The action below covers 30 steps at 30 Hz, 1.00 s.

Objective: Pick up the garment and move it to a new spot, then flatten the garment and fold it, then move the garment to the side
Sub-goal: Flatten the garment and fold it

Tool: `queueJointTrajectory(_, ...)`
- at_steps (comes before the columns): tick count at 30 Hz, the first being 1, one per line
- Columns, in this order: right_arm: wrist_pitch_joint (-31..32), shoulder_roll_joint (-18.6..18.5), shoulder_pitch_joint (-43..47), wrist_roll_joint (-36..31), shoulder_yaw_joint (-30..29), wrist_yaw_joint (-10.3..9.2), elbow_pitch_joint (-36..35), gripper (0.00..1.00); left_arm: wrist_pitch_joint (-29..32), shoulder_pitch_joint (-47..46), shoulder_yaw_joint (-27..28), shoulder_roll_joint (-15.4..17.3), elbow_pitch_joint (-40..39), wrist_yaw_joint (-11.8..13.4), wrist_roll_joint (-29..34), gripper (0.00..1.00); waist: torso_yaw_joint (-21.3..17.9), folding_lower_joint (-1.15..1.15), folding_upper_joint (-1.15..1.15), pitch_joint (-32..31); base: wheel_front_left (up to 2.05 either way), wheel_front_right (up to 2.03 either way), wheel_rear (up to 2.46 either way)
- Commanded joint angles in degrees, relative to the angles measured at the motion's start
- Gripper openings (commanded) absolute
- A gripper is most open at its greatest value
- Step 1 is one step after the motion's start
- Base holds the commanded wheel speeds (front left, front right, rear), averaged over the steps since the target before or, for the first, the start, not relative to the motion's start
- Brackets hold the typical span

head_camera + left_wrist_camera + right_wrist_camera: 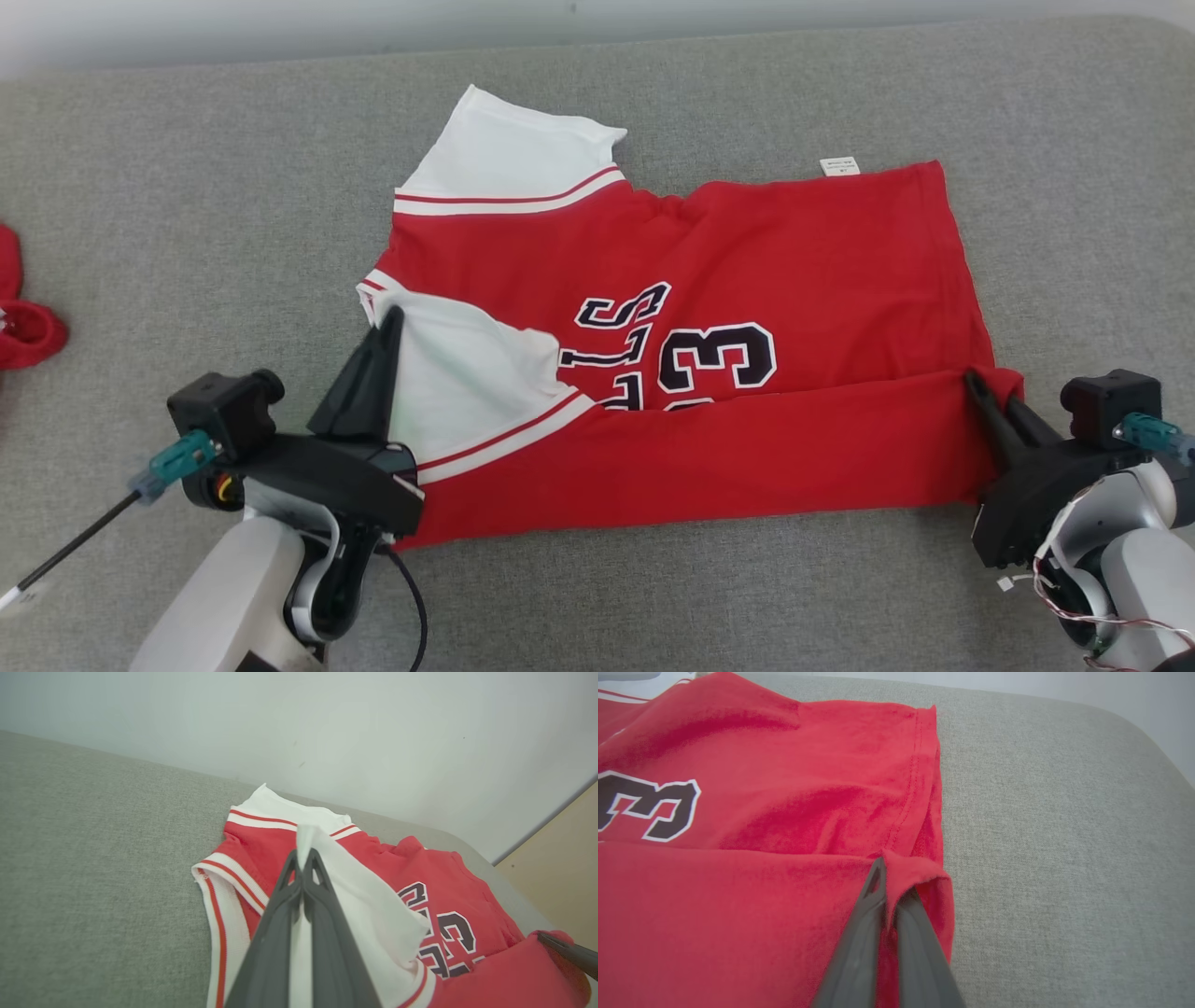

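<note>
Red jersey cloth makes up most of the garment point(747, 280), which lies spread across a grey woven cushion point(187, 187), neck end toward the robot's left and hem toward its right. Both sleeves are white with red stripes. The far sleeve point(504, 154) lies flat on the cushion, pointing away from the robot, while the near sleeve point(467, 383) is turned up over the chest.

The left gripper point(392, 319) is closed on the edge of that near sleeve. In the left wrist view the white cloth comes up between the two dark fingers point(280, 914), which press together along their length. The right gripper point(976, 381) is at the opposite end, pinched tight on the near hem corner, and in the right wrist view a small fold of red fabric wraps over its tips.

Between the two grippers the near long edge of the garment is laid over onto the body as a broad red band. It covers the lower part of the black-and-white lettering point(714, 359), where a "3" can be read. A small white label point(839, 166) sticks out at the far edge near the hem. Another red cloth point(26, 327) lies on the cushion at the far left, well apart from the garment.
</note>
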Motion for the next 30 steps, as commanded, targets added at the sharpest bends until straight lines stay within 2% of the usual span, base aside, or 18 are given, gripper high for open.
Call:
queueJointTrajectory(1, -0.10, 0.50, -0.39, -0.62, -0.06, -0.13, 0.49, 1.00, -0.33, -1.03, 0.28, -0.34, 0.47, 0.48, 1.06, 0.35, -0.07, -0.01, -0.01, 0.08, 0.00, 0.00, 0.00)
queueJointTrajectory(2, -0.17, 0.72, -0.73, -0.84, -0.17, -0.13, 0.94, 1.00, -0.38, -1.25, 0.19, -0.50, 1.04, 0.72, 1.54, 1.00, -0.07, -0.01, -0.01, 0.06, 0.00, 0.00, 0.00)
queueJointTrajectory(10, 0.94, 2.42, 0.63, -0.19, -2.65, -0.13, 3.05, 1.00, -0.44, 1.28, 2.17, -0.70, 2.04, 3.42, 8.04, 1.00, 0.10, -0.01, -0.01, -2.49, 0.00, 0.00, 0.00)
queueJointTrajectory(18, 8.26, 4.72, 6.87, 0.20, -8.71, -0.13, -0.35, 1.00, -0.47, 11.60, 3.57, 1.29, -0.96, 7.51, 15.12, 1.00, 0.40, -0.01, -0.01, -5.72, 0.00, 0.00, 0.00)
queueJointTrajectory(24, 10.88, 6.59, 10.29, 0.31, -10.47, -0.13, -3.99, 1.00, -0.48, 17.21, 2.52, 2.27, -1.05, 9.64, 17.13, 1.00, 0.24, -0.01, -0.01, -6.55, 0.00, 0.00, 0.00)
queueJointTrajectory(30, 13.23, 8.80, 11.06, -2.60, -13.39, -0.13, -4.45, 1.00, -0.46, 19.02, 2.18, 1.01, 0.07, 10.91, 16.46, 1.00, 0.82, -0.01, -0.01, -6.25, 0.00, 0.00, 0.00)
